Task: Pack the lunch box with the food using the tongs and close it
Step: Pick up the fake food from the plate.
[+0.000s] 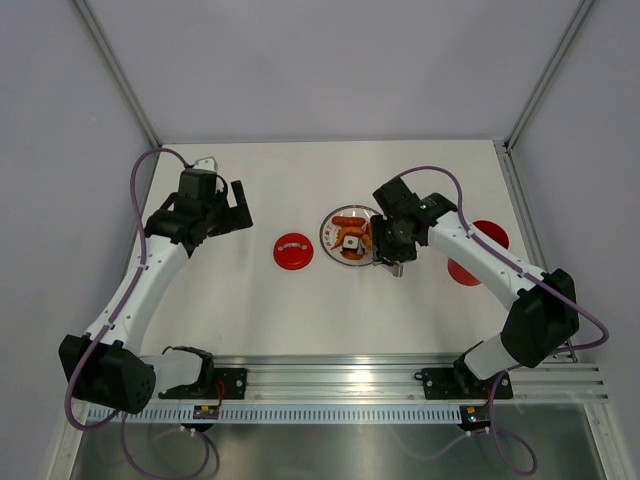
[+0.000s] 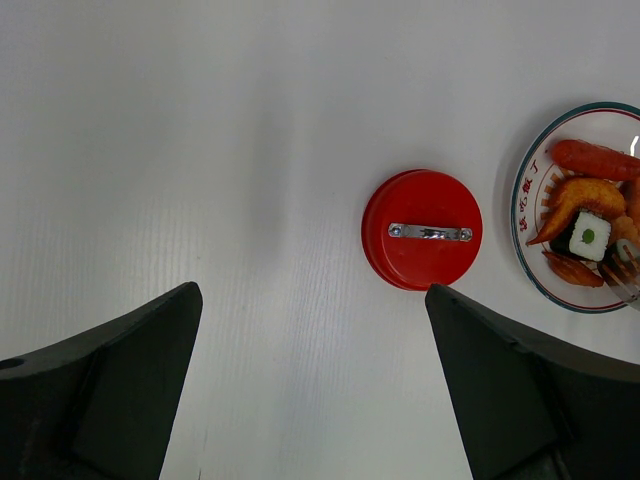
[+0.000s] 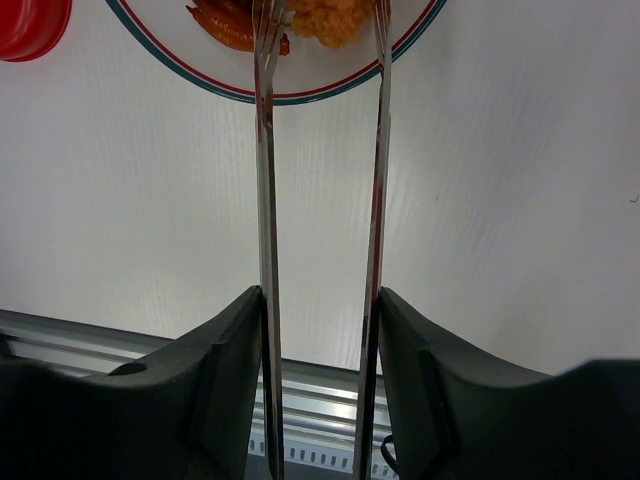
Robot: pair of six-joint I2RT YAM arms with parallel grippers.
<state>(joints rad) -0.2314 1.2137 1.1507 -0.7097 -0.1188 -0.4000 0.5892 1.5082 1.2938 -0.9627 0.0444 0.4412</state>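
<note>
Tongs: one, clamped in right jaws | left jaws spread, empty | one lid | one plate

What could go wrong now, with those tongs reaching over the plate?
1. The tongs, held in the right gripper, have slim metal tips at the fried food on the plate; a piece might slip out or get pushed off.
2. The lunch box sits partly behind the right arm, so carrying food there could bump it.
3. The lid lies apart from the box, to the right of the open left gripper; its small handle may be hard to grab.
</note>
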